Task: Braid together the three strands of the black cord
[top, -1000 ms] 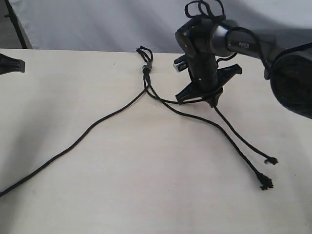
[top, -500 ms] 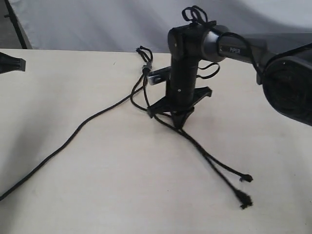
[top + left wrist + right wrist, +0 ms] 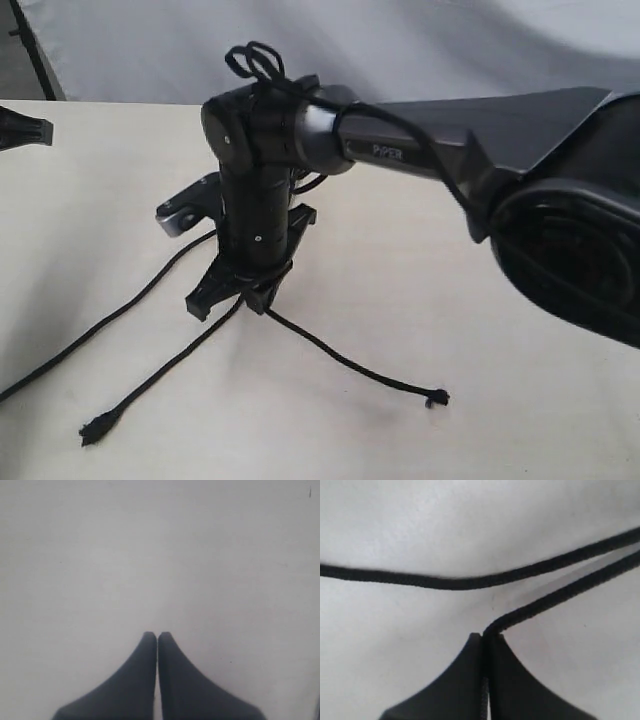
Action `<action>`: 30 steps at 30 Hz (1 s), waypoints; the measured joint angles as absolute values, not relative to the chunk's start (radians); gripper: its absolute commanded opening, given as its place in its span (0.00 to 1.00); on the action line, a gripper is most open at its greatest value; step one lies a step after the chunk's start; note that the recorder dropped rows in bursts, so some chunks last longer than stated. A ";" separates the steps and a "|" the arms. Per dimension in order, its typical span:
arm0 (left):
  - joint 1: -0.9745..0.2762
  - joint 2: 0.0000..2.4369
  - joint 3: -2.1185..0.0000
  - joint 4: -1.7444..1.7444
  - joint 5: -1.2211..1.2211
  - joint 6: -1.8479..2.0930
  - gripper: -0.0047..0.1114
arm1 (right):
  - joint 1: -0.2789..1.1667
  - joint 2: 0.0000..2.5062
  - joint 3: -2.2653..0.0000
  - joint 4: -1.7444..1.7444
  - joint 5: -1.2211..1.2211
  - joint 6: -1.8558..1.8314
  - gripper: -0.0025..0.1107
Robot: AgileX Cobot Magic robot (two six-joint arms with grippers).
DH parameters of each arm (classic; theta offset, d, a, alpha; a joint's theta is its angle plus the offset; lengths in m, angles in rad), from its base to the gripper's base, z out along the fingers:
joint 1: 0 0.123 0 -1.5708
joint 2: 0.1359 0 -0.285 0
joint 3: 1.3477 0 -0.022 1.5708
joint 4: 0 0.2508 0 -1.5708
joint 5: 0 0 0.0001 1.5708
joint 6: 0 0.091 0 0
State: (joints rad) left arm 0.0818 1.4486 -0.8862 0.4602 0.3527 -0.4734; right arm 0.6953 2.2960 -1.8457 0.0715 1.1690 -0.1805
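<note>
The black cord's three strands lie spread on the pale table. One long strand runs off to the left edge. A second strand ends in a frayed tip at the front left, and a third ends in a knotted tip at the front right. My right gripper has reached across to left of centre, tips down at the table. It is shut on one strand, while another strand passes just beyond the right gripper. The right arm hides the joined end. My left gripper is shut and empty over bare table.
The left arm's tip pokes in at the far left edge of the table. The right arm's thick body fills the right side of the exterior view. A white backdrop stands behind the table's far edge.
My right gripper has swept leftward across the table with its strand. The two loose tips were dragged left with it, one now lying front left, and the joined end went out of sight.
</note>
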 measured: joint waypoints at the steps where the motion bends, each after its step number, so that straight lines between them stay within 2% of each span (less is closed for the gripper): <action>1: 0.082 1.449 -0.886 0.455 0.353 -0.473 0.05 | 0.691 2.275 -1.846 0.071 1.175 -0.181 0.02; 11: 0.082 1.449 -0.886 0.443 0.353 -0.473 0.05 | 0.541 2.195 -1.830 0.063 1.215 -0.125 0.02; 18: 0.082 1.449 -0.886 0.441 0.351 -0.473 0.05 | 0.428 2.195 -1.719 0.057 1.214 -0.100 0.02; 30: 0.082 1.449 -0.886 0.441 0.349 -0.473 0.05 | 0.404 2.194 -1.537 0.057 1.074 -0.098 0.02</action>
State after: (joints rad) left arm 0.0818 1.4486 -0.8862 0.4412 0.3488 -0.4734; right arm 0.4044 2.1937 -1.5373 0.0570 1.0738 -0.0978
